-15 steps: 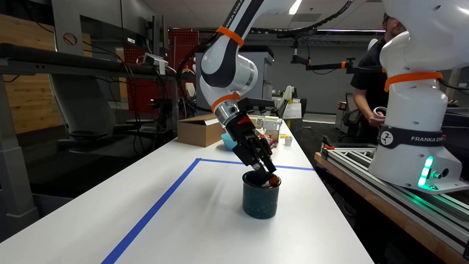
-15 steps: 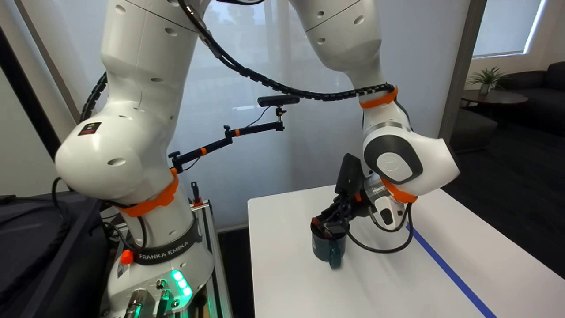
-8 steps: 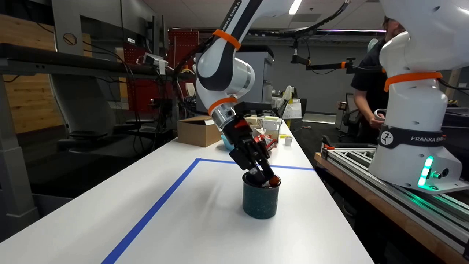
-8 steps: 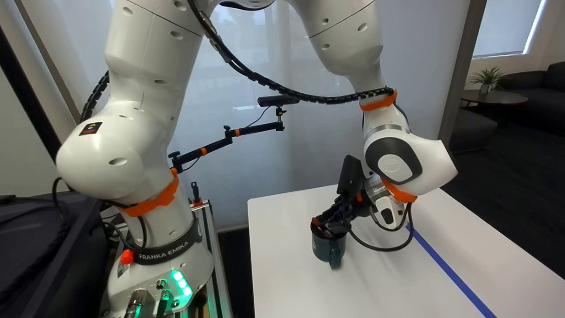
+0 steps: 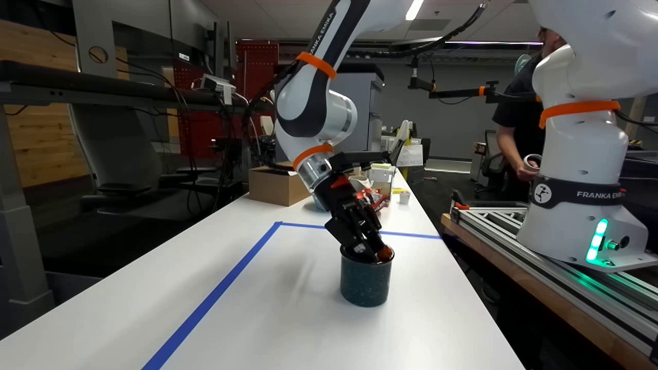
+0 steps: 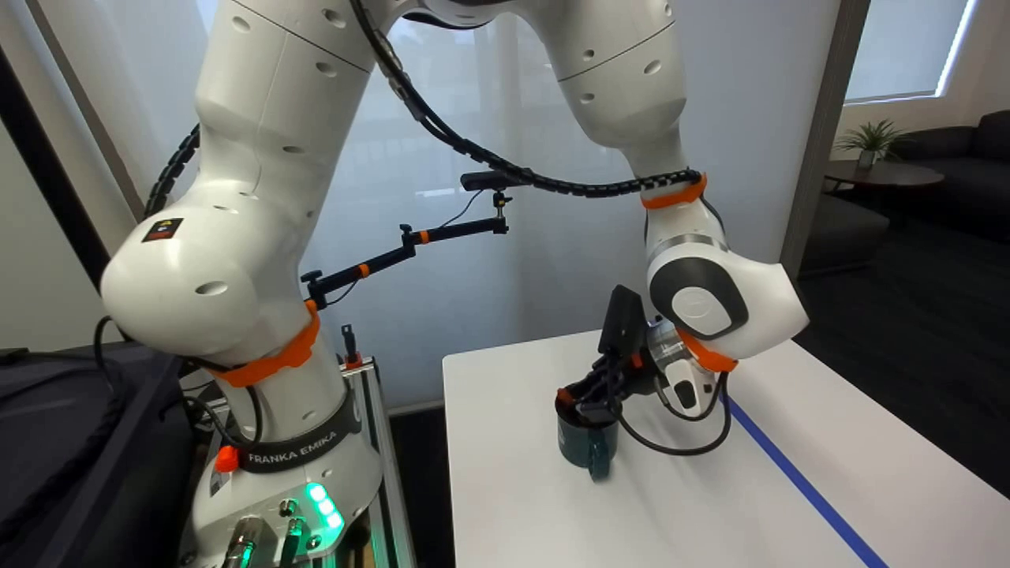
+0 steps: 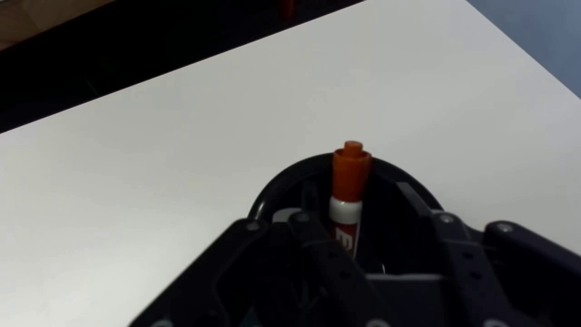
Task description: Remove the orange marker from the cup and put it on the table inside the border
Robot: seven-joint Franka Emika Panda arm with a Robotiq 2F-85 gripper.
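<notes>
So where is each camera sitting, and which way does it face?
Wrist view: rides on the robot's arm, looking past the gripper down into the cup at the orange-capped marker; only the gripper shows.
An exterior view: just above the table, looking lengthwise towards a cardboard box; arm, gripper and base show, plus a person.
An exterior view: near the base's green lights, looking over the table towards a pale curtain or screen; arm, gripper and base show.
Both exterior views share the cup and blue tape, seemingly from opposite sides.

The marker (image 7: 349, 190) sits in the cup (image 5: 365, 282) (on the table (image 5: 257, 318)).
</notes>
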